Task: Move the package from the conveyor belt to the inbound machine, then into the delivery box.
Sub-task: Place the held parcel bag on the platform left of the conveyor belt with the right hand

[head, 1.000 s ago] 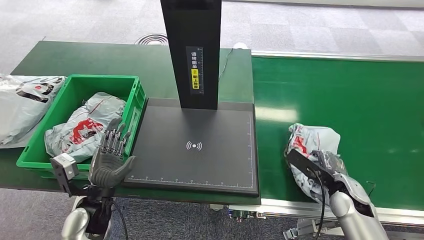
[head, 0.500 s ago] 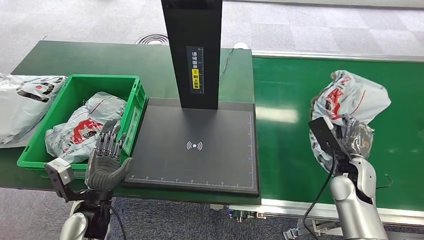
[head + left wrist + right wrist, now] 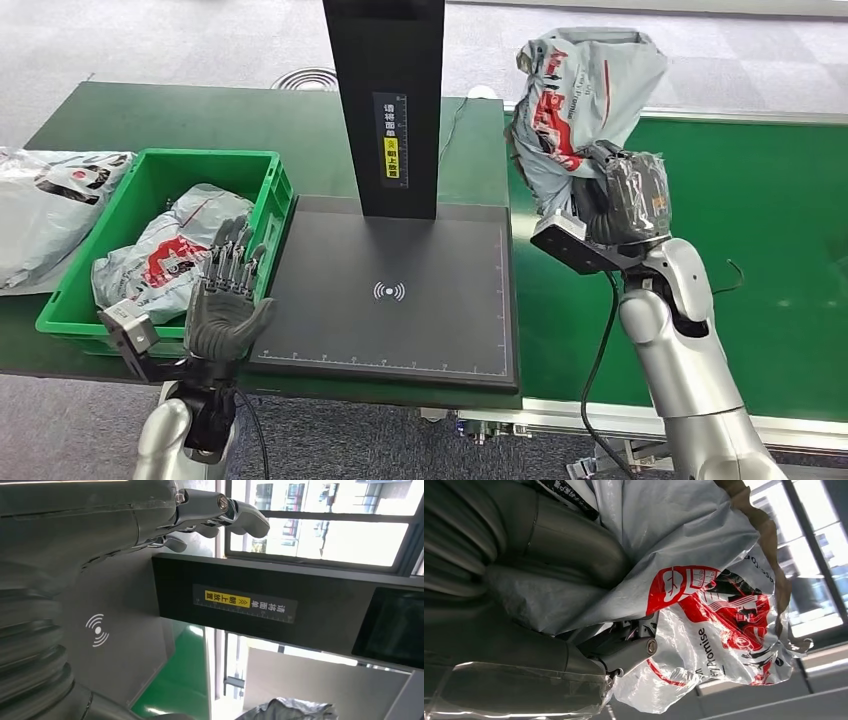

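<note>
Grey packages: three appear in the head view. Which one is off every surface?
The package gripped by the right robot hand, raised above the belt; another lies in the green crate, a third beside it.

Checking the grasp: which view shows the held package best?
The head view: the whole package raised in the right hand. The right wrist view shows its crumpled printed side close up; the left wrist view catches an edge.
</note>
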Available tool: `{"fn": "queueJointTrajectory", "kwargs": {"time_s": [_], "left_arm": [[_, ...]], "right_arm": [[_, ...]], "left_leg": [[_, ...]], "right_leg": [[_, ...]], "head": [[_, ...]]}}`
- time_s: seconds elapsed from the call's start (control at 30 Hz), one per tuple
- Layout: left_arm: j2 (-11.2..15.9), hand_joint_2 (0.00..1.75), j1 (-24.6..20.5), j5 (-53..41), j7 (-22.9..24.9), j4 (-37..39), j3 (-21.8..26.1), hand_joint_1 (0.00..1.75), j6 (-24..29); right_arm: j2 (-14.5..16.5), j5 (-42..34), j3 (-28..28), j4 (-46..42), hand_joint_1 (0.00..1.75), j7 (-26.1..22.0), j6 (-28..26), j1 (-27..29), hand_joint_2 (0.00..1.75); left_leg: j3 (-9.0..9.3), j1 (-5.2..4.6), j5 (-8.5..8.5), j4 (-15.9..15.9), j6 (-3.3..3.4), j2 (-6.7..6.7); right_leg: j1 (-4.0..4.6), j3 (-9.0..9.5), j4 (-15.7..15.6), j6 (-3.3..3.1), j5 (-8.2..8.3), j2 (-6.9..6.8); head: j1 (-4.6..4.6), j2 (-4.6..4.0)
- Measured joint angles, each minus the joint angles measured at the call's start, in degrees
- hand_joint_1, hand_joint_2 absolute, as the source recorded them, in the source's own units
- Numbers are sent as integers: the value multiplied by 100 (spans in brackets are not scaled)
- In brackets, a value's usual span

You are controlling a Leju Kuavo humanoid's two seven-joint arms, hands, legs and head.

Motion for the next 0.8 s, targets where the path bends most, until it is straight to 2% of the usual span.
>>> {"fn": "queueJointTrajectory", "kwargs": {"time_s": [0.33,0.47,0.6,0.8], "left_arm": [[21,175,-47,4,-2,175,-9,0,-3],[28,175,-62,5,-19,220,-13,0,-6],[48,175,-109,17,-94,276,-23,0,-52],[85,175,-245,59,-113,385,-36,0,-71]], "right_arm": [[-63,-16,412,98,175,-9,-9,-214,175],[-77,-142,661,139,175,-244,282,-389,175],[-82,-292,1350,164,175,-468,928,-849,175],[-36,-430,2749,242,175,-700,1590,-1528,175]], "left_leg": [[-10,4,-4,0,4,0],[-11,4,-4,0,3,3],[-9,4,-1,0,-1,6],[-11,9,1,-2,-4,5]], "right_leg": [[-5,-6,-2,3,-2,1],[-4,-7,-1,2,0,5],[1,-8,1,1,1,9],[5,-9,4,-1,-1,7]], "head": [[0,0],[1,0],[0,0],[-1,0]]}}
